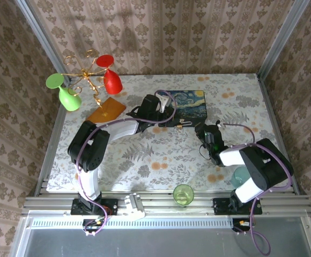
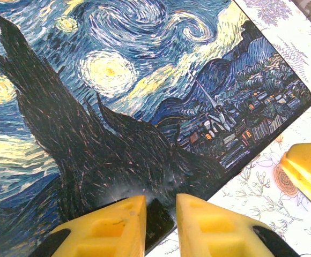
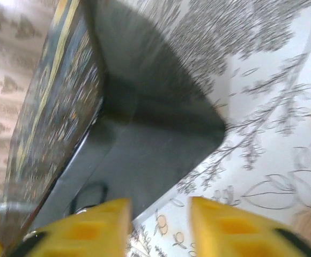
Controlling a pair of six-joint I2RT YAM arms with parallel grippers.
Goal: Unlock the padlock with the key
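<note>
Box: your painted box (image 1: 190, 103) sits at the far middle of the bench (image 1: 145, 155). Its lid (image 2: 118, 107) runs off the left wrist picture on three sides.
Left tool: your left tool (image 1: 161, 113) is at the box's near left corner. In its own camera (image 2: 161, 206) the fingers stand narrowly apart with the lid's dark edge between them, clamped on it as far as you can see.
Right tool: your right tool (image 1: 205, 131) is just off the box's near right corner. Its fingers (image 3: 102, 230) are spread with only bench cloth between them, holding nothing.
Padlock: a tiny glinting padlock (image 1: 183, 124) lies at the box's front edge, between the two tools; too small to read.
Key: you cannot make it out.
Blur: the right wrist picture smears the box's side (image 3: 145, 144).
</note>
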